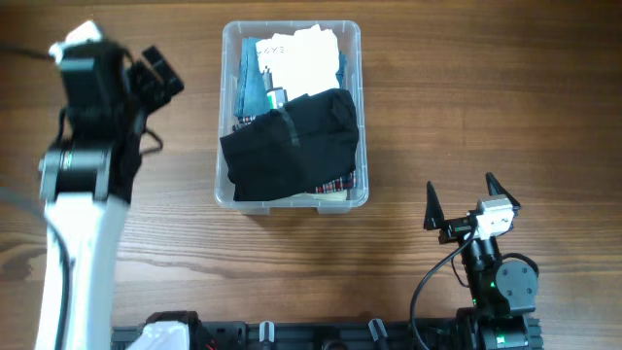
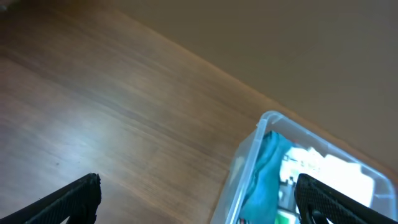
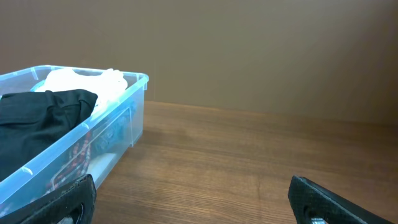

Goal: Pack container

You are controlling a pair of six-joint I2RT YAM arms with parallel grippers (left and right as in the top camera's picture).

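Clear plastic shows what the container (image 1: 229, 58) holds. A black garment (image 1: 292, 146) is heaped across its near half, a white folded piece (image 1: 296, 53) lies at its far end, a teal cloth (image 1: 251, 83) is tucked along its left wall, and a strip of checked fabric (image 1: 335, 183) peeps out under the black one at its near right corner. No loose item shows on the wooden worktop (image 1: 486, 87) around the container in any view, so I judge the packing done or very nearly so. The black garment sits about level with the rim in the right wrist view, so it may want pressing down. No lid is in sight, and whether one belongs to the job cannot be told.

Both tools are away from the container and carry nothing. The left tool (image 1: 163, 76) hangs to the left of the container, near its far left corner, with its jaws spread wide. In its own wrist view the container's corner shows between the two fingers, further off. The right tool (image 1: 461, 190) sits to the right of the container's near right corner, well apart from it. Its jaws are also parted and empty, with the container's wall at the left of its own view.
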